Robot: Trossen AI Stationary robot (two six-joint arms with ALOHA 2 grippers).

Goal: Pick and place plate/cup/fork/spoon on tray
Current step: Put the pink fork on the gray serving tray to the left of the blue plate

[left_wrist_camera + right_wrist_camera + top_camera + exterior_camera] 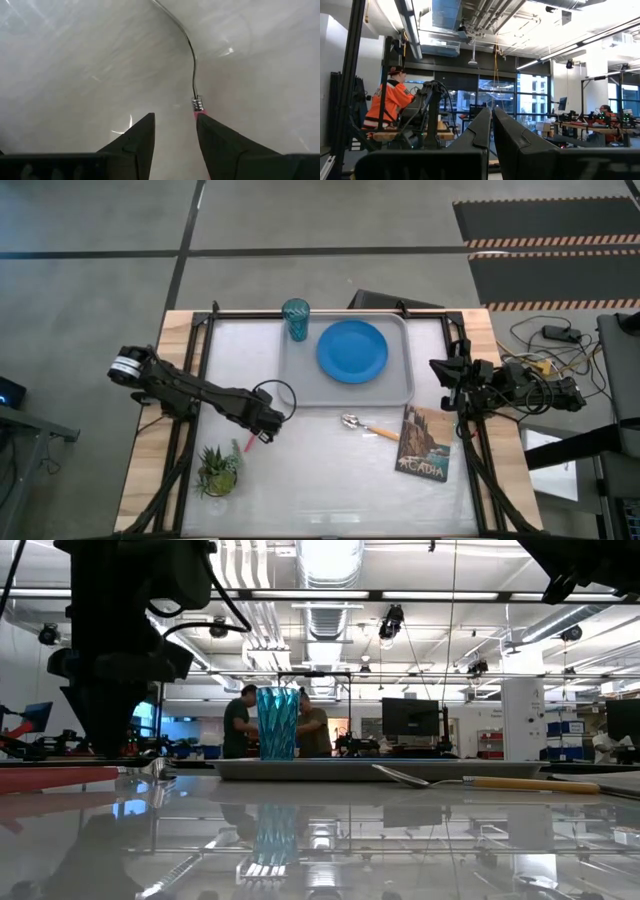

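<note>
High view: left gripper (pixel 262 432) low over the pink-handled fork (pixel 250 442), beside the plant (pixel 218 468); blue plate (pixel 352 350) and teal cup (pixel 295 319) on the grey tray (pixel 400 392); spoon (pixel 366 427) just outside.

Left wrist view: fingers (pixel 136 145) slightly parted, gripping nothing, pink handle partly hidden behind one.

Right wrist view: right gripper (pixel 492 131) closed, empty.

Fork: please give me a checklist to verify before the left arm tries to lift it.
1. Left gripper over the fork: ok, only the pink handle end shows beside it in the high view.
2. Fingers open: ok, a gap shows in the left wrist view.
3. Fork centred in that gap: not ok, pink handle partly hidden behind one finger.
4. Free space on tray: ok, beside the plate.
5. Cup upright: ok.
6. Right gripper away: ok, at the table's right edge, shut.
</note>
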